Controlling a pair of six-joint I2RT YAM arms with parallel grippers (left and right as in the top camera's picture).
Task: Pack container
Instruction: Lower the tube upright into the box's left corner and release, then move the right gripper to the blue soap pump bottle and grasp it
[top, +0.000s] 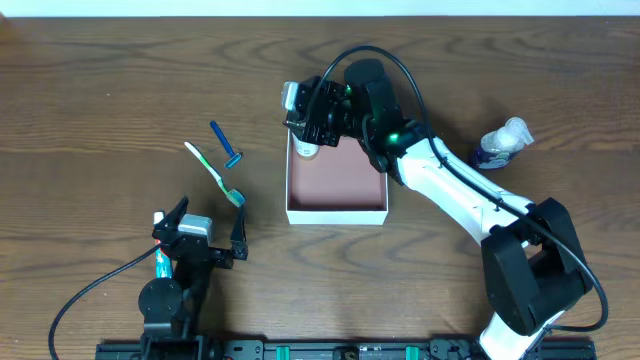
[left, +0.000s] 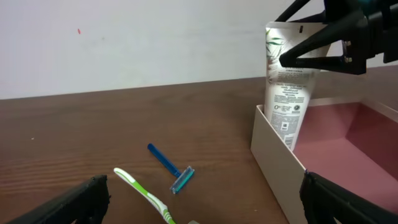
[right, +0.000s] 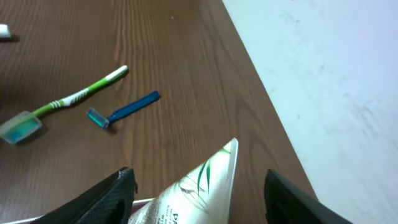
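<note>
Wooden table (top: 90, 90) with one container (top: 335, 213) at its centre. One tube (left: 286, 93) stands in the container's far-left corner, leaning on the wall. The right gripper (top: 308, 128) flanks the tube top, jaws parted. One toothbrush (top: 215, 172) and one razor (top: 226, 146) lie well left, and one bottle (top: 503, 143) lies right. The left gripper (top: 208, 230) gapes, empty.

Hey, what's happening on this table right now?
The right gripper is over the container's far left corner, its jaws spread around the top of a white tube that stands on end inside, against the wall. The left gripper sits open and empty near the table's front. A green toothbrush, a blue razor and a small bottle lie outside the container, not yet packed.
</note>
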